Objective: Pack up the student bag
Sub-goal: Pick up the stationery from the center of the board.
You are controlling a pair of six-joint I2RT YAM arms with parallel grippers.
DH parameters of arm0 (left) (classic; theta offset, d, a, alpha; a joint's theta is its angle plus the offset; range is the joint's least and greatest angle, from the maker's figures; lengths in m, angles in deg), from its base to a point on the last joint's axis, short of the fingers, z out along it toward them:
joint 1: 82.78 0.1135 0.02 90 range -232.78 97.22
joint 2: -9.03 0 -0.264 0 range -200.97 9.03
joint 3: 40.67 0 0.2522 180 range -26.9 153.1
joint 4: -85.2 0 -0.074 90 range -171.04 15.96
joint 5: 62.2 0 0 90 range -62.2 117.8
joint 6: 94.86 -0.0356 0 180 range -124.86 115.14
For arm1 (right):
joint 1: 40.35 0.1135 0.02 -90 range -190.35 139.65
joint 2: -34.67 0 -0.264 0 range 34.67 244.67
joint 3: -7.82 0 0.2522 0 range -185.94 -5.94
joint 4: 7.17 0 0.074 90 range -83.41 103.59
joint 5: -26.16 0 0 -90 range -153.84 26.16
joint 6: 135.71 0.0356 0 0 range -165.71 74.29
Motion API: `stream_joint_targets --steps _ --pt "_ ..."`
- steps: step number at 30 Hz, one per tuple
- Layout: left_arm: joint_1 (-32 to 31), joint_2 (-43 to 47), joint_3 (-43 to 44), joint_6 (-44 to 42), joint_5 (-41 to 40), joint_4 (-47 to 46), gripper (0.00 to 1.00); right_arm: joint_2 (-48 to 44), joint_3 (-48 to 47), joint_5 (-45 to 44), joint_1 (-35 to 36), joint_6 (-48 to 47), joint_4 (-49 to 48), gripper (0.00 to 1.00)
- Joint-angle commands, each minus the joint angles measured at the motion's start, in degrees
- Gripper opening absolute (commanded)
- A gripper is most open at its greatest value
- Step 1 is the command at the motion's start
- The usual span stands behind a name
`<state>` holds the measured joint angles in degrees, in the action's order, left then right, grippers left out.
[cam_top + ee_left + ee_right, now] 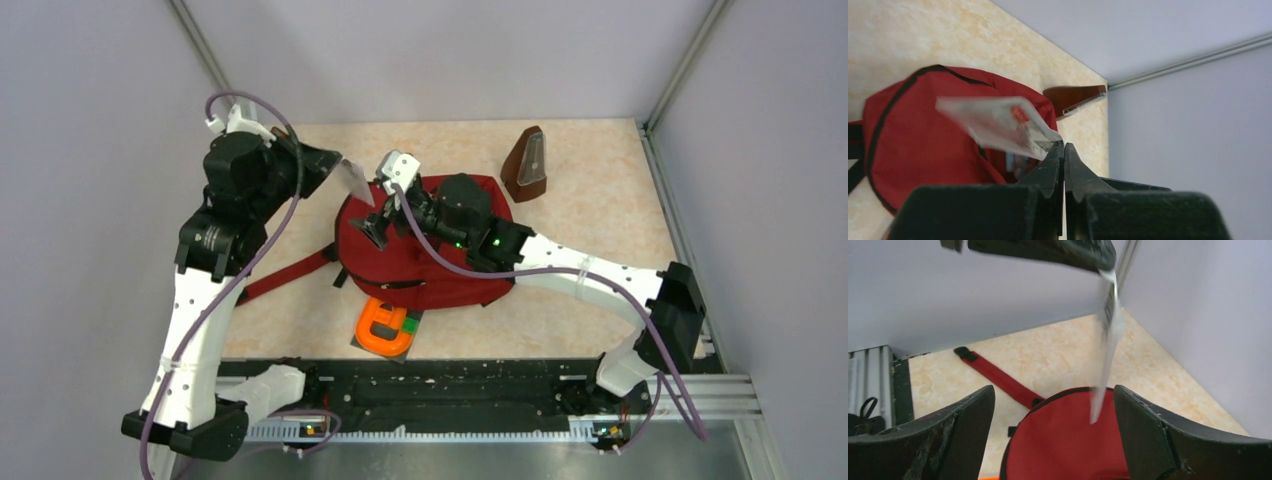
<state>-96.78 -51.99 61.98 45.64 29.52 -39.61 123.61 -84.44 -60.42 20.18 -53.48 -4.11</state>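
The student bag [420, 265] lies at the middle of the surface [600, 200]. The left claw [1063, 147] is clenched on one corner of a thin clear packet [998, 125] above it, and the right claw [1053, 387] is spread, grasping nothing. Risk: the corner pinch may slip, and with the opening unheld the packet may land on the fabric.

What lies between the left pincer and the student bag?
A clear flat packet, pinched in the left pincer, hangs down towards the student bag. The right wrist view shows it best.
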Motion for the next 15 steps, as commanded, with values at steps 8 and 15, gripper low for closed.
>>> stream_joint_targets --steps 8,15 --pt "-4.82 -0.92 -0.72 7.61 4.13 -9.08 0.0 2.73 -5.0 -6.38 -1.33 -7.55 -3.33 0.88" --pt "-5.38 1.35 -1.65 8.17 4.95 -5.32 0.0 3.39 -5.8 -14.88 -1.63 -10.11 -1.67 0.84"
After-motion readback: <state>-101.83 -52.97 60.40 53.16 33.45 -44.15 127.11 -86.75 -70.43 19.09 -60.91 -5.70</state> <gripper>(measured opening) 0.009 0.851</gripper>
